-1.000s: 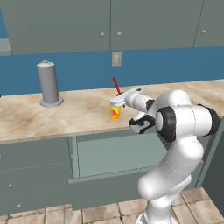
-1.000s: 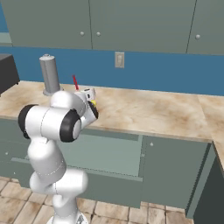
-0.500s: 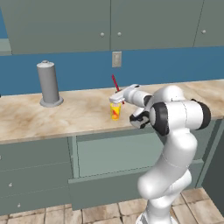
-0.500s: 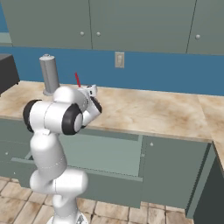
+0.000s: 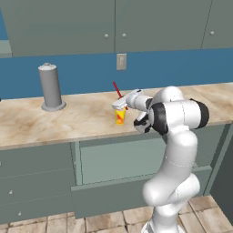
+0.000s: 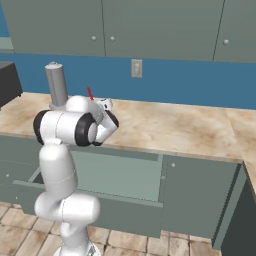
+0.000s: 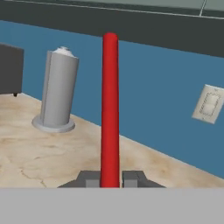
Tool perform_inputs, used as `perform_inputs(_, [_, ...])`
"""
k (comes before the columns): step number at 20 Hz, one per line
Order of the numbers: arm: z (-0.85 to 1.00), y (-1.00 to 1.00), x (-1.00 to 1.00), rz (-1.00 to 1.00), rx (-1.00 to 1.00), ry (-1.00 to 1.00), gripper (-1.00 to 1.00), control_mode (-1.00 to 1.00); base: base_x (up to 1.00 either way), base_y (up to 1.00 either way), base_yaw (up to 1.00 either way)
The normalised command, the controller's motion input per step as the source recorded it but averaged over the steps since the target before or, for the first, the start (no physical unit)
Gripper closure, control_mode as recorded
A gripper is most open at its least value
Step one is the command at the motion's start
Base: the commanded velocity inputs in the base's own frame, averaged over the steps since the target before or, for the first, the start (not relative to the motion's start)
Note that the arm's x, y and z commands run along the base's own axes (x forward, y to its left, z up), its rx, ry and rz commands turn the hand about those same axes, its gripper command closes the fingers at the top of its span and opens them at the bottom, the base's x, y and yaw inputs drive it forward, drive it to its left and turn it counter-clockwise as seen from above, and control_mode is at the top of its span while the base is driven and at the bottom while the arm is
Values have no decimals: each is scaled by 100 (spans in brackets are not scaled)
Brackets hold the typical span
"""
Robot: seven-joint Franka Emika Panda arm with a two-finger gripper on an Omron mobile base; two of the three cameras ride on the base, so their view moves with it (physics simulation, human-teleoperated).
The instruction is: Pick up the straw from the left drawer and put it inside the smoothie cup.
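No writing or brand mark can be read on anything here; the cup's side bears only red-orange markings, and the wall plate is blank.

Nearest the base, the drawer (image 5: 123, 161) stands pulled out below the counter (image 5: 82, 120), its flat front panel forward and its shallow box open to the top; in the right base view the drawer (image 6: 100, 175) runs behind the arm's lower links.

The arm rises from the floor, bends at a dark elbow level with the counter's edge, and reaches its forearm leftward in the left base view, so that the gripper (image 5: 122, 104) sits right over the cup (image 5: 119, 116). In the right base view the gripper (image 6: 104, 105) is tucked just behind the arm's shoulder.

The jaws are clenched on the straw (image 7: 110, 109), pinching it partway along between the two dark tips, as the hand view shows. The straw (image 5: 117, 89) sticks up from the gripper, leaning a little to the left in the left base view; its middle is hidden by the gripper and its lower tip shows just below, by the cup's rim, but I cannot tell if it reaches into the cup. The straw (image 6: 90, 93) also shows as a short red tip above the arm.

Further along the counter stands a grey cylinder (image 5: 50, 86) on a round base, well apart from the cup. Behind, on the blue wall, is an outlet plate (image 5: 121, 61), with cabinets (image 5: 113, 22) above.
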Motion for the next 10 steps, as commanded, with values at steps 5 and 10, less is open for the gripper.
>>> perform_inputs(5, [-53,-4,20,9,0,-12,100,-100,0,0,0])
perform_inputs(10, [-48,-6,16,9,1,-15,100,-100,0,0,0])
